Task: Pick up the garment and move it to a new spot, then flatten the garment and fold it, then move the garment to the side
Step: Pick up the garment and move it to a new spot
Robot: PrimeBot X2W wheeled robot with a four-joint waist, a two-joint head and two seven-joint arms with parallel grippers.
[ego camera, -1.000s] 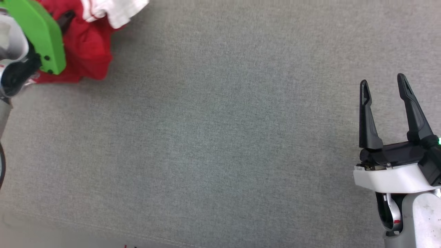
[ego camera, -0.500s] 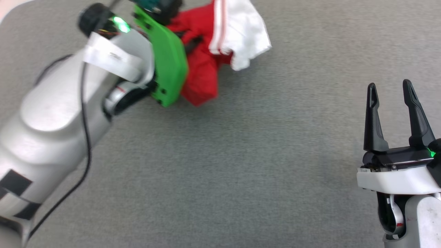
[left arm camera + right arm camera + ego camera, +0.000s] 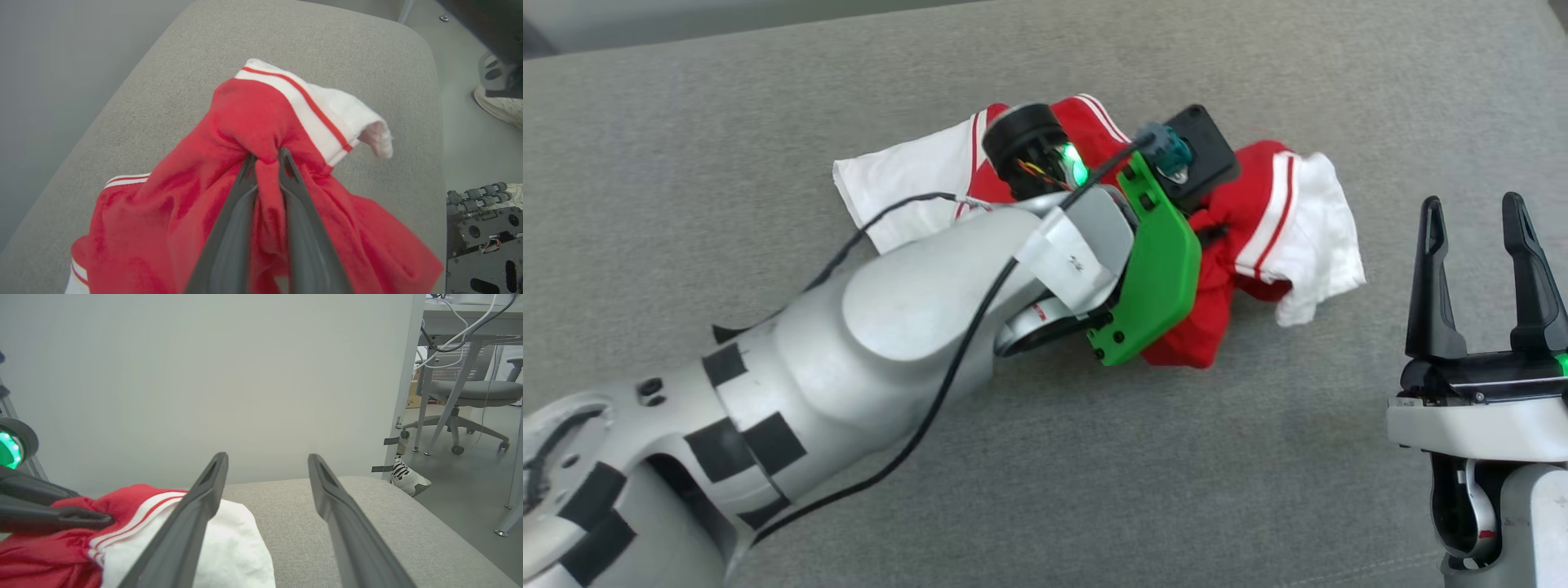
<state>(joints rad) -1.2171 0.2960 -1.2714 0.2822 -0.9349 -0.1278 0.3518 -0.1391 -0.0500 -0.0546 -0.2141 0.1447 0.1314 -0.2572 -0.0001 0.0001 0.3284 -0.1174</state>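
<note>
The garment (image 3: 1205, 327), a red jersey with white sleeves and striped trim, hangs bunched from my left gripper over the grey cushion, one sleeve (image 3: 1319, 245) spread to the right. My left gripper (image 3: 1215, 238) reaches into it from the left, mostly hidden behind its green wrist plate. In the left wrist view the left gripper (image 3: 267, 157) is shut on a raised fold of the garment (image 3: 171, 204). My right gripper (image 3: 1470, 208) stands open and holds nothing, to the right of the garment and apart from it. In the right wrist view the right gripper (image 3: 265, 461) points past the white sleeve (image 3: 233, 547).
The grey upholstered cushion (image 3: 1013, 490) ends at a far edge (image 3: 768, 37) and a rounded corner (image 3: 421, 45). Beyond lie the floor, a shoe (image 3: 408, 479), an office chair (image 3: 461, 392) and a pale wall (image 3: 204, 375). Robot base hardware (image 3: 482, 232) shows beside the cushion.
In the head view, my left arm has carried the garment from the picture's top left to its middle. The left gripper stays in the garment; the right gripper stays open.
</note>
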